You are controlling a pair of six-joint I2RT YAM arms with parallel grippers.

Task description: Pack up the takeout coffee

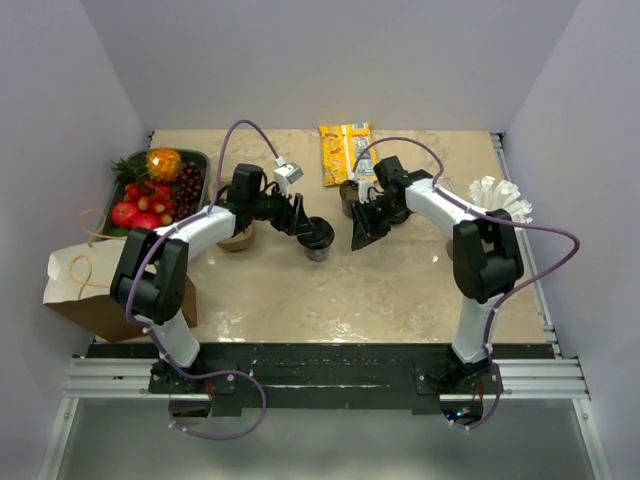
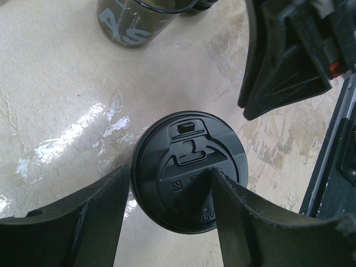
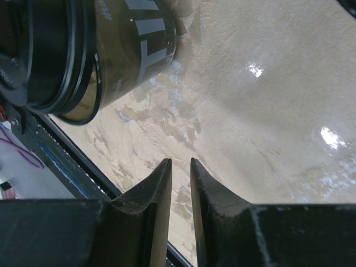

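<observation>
A dark takeout coffee cup with a black lid (image 1: 318,238) stands mid-table; it also shows as the cup (image 2: 189,167) and the cup (image 3: 111,44). My left gripper (image 1: 303,225) hovers at it, open. In the left wrist view the left gripper (image 2: 169,172) has one finger beside the lid and the other overlapping it, neither clasping. A second dark cup without a lid (image 1: 349,196), the cup (image 2: 133,22), stands behind. My right gripper (image 1: 358,240) hangs just right of the lidded cup; the right gripper (image 3: 181,161) has only a thin gap and holds nothing. A brown paper bag (image 1: 90,285) lies at the left edge.
A brown cup holder (image 1: 238,238) sits under the left forearm. A dark tray of fruit (image 1: 155,190) is at the back left, a yellow snack packet (image 1: 345,152) at the back middle, and white paper filters (image 1: 497,195) at the right. The right gripper's body (image 2: 289,55) is close.
</observation>
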